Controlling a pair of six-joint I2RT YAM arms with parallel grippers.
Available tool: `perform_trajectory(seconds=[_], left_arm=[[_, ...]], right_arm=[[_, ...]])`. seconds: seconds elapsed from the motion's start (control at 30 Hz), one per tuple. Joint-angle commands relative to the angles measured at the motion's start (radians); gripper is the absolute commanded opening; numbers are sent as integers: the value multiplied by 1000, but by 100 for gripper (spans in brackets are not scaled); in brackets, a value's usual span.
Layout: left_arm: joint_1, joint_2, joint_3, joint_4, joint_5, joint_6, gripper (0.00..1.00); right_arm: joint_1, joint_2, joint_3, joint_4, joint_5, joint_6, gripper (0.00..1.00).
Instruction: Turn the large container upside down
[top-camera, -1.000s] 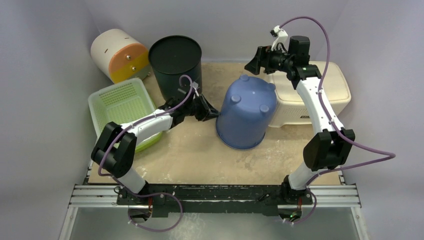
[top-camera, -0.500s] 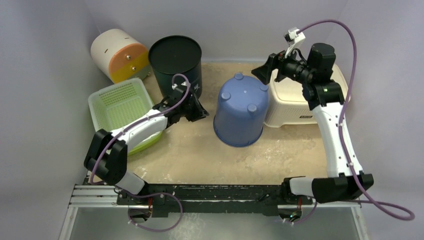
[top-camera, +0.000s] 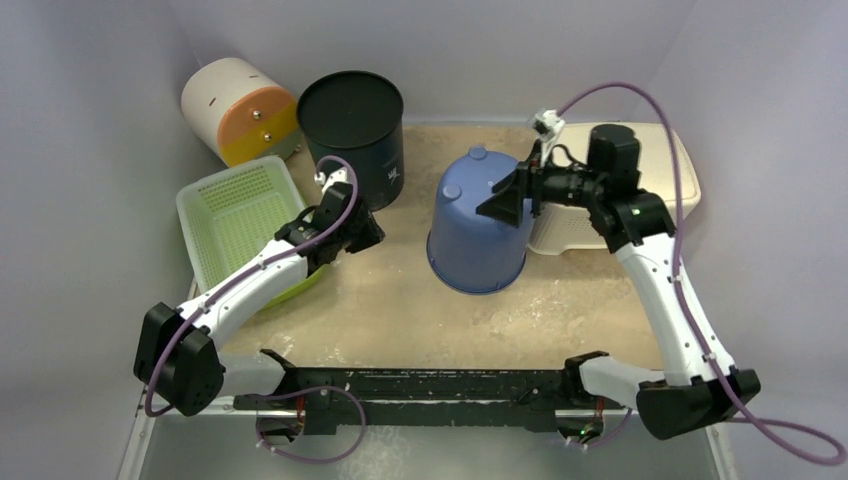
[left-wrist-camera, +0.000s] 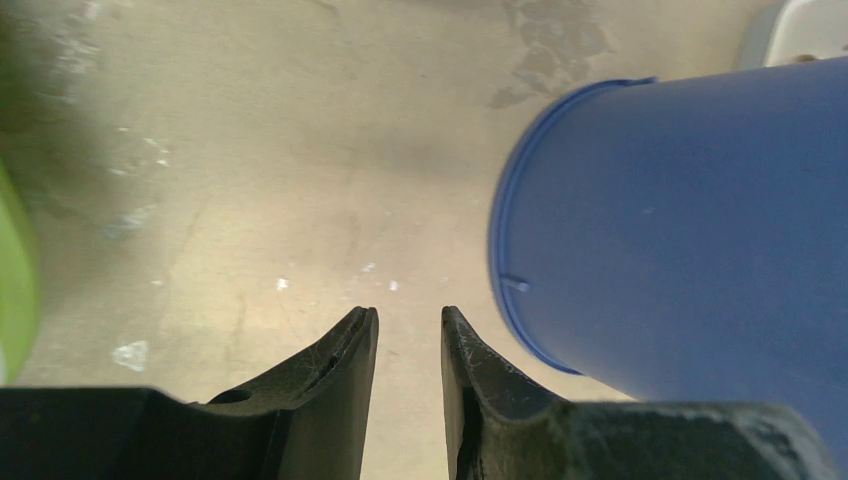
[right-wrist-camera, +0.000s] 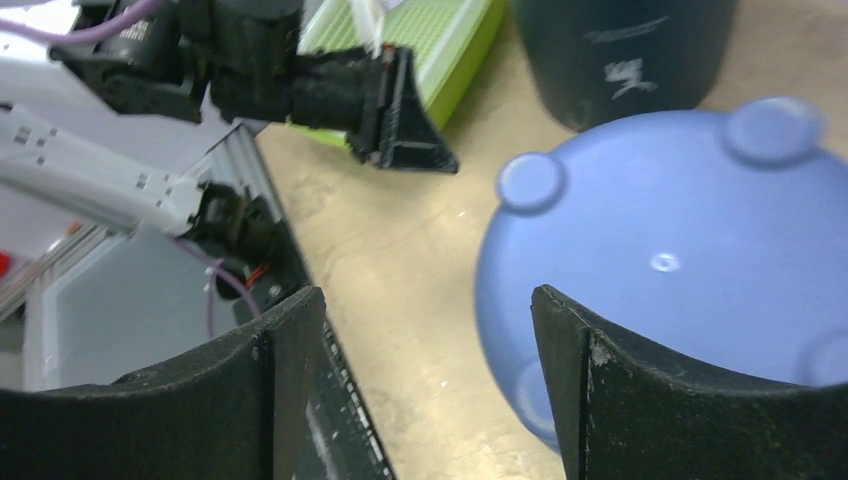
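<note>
Resting rim-down, smooth blue container (top-camera: 465, 238) (knobbed base up), right fingers (right-wrist-camera: 592, 400) wide, left fingers (left-wrist-camera: 330, 385) barely parted

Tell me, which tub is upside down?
The blue bucket: its footed bottom faces up. The black bin stands mouth-up, the white-and-orange drum lies sideways.

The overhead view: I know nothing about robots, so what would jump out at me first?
A big blue container stands upside down mid-table, its stubby feet pointing up. The right fingers hover spread wide by its base, while the left fingers, only slightly parted, sit beside it without touching. At the back left are a black bin and a green basket.
</note>
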Motion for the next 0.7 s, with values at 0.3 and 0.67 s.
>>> perform_trajectory(seconds=[0.3,0.67], left_arm=[[35,-19,-52,15,-117,83,30],[54,6,-59,48,-102,78,31]], right_arm=[[280,16,-20,-274,187,29,77],[281,-95,-266,-324,709,210,81]])
